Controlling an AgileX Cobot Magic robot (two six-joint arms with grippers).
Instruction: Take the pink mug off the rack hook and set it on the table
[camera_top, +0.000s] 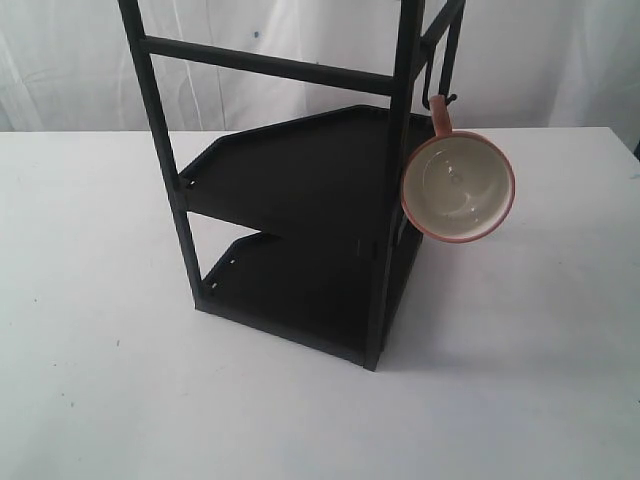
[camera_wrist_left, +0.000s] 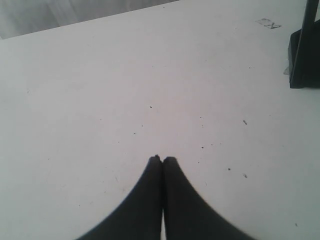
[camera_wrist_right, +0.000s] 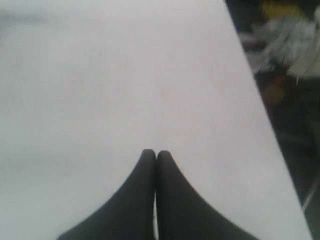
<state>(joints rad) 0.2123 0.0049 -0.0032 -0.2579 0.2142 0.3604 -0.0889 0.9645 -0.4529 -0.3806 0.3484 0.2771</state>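
The pink mug (camera_top: 458, 186) hangs by its loop handle from a hook on the right side of the black rack (camera_top: 300, 215), its cream inside facing the exterior camera. The rack stands on the white table (camera_top: 100, 380). Neither gripper shows in the exterior view. In the left wrist view my left gripper (camera_wrist_left: 163, 160) is shut with nothing in it, above bare tabletop, and a corner of the rack (camera_wrist_left: 303, 55) stands far off. In the right wrist view my right gripper (camera_wrist_right: 155, 153) is shut and empty over the table (camera_wrist_right: 125, 90); the mug is not in that view.
The table's edge (camera_wrist_right: 260, 100) runs close beside my right gripper, with dark floor and clutter beyond it. A white curtain (camera_top: 90, 70) hangs behind the table. A small scrap or mark (camera_wrist_left: 268, 23) lies on the table near the rack's foot.
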